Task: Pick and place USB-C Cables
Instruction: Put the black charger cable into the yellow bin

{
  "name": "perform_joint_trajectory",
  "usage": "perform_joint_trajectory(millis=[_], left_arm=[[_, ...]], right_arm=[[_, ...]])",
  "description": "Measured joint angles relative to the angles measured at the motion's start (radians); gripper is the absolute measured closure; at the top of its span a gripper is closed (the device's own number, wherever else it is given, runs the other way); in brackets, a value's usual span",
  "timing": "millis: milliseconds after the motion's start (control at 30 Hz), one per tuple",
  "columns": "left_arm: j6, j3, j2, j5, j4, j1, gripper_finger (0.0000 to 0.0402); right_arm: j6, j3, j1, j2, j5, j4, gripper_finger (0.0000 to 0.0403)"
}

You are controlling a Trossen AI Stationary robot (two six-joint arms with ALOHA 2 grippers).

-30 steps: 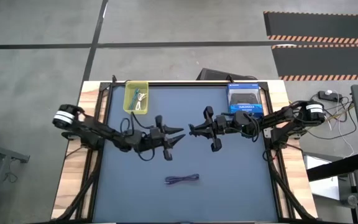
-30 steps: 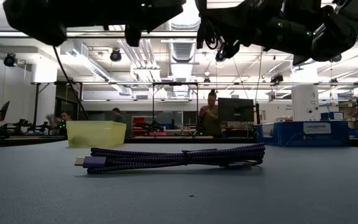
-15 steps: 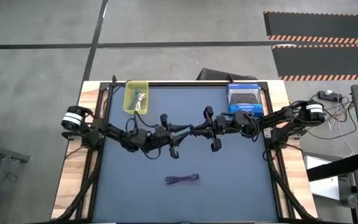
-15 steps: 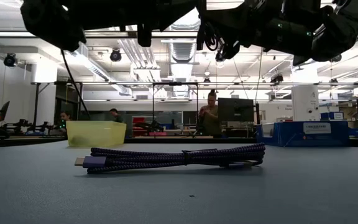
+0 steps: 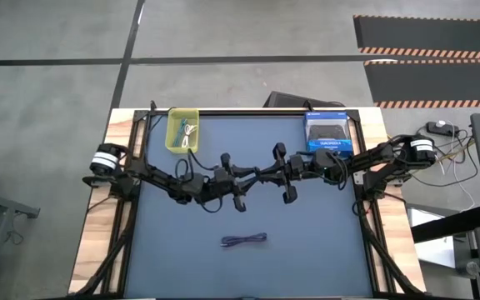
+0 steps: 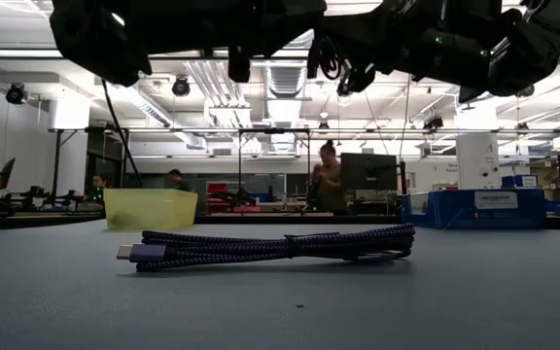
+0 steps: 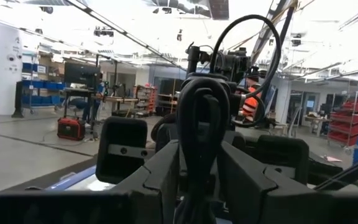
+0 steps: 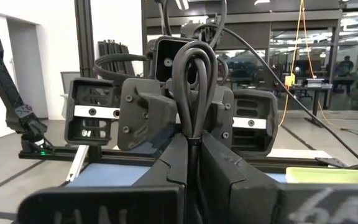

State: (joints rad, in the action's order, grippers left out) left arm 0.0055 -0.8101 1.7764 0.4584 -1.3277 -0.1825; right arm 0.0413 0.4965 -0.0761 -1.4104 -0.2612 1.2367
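Left gripper (image 5: 242, 181) and right gripper (image 5: 272, 173) meet tip to tip above the table's middle, arms stretched level; the left pincer is part open, the right shut. One bundled purple braided USB-C cable (image 5: 245, 240) lies on the dark table mat (image 5: 307, 250), nearer the front edge than both grippers. Small yellow plastic bin (image 5: 182, 130) at the far left corner holds cables, count unclear.

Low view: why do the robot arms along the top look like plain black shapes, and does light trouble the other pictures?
Low view: the left arm and right arm hang against bright ceiling lights, so they show as silhouettes; the purple cable is evenly lit. Left wrist view: the ceiling glares white. High view: even light, no hard shadows on the table.
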Motion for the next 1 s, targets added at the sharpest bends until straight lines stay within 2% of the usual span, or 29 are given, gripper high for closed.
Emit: perform_joint_trajectory(millis=[200,400,833,1000], left_arm=[[0.001,-0.004,0.001,0.0,0.001,0.0,0.0316],[0.002,-0.003,0.001,0.001,0.0,0.001,0.0376],[0.0,-0.003,0.001,0.001,0.003,0.001,0.0387],[0.0,-0.001,-0.011,0.022,0.008,0.001,0.0387]], right_arm=[[0.001,0.0,0.0,0.0,0.0,-0.006,0.039],[0.006,0.0,0.0,0.0,-0.001,-0.005,0.0381],[0.055,0.0,-0.001,0.0,0.003,-0.028,0.0271],[0.065,0.0,-0.001,0.022,0.002,-0.047,0.0243]])
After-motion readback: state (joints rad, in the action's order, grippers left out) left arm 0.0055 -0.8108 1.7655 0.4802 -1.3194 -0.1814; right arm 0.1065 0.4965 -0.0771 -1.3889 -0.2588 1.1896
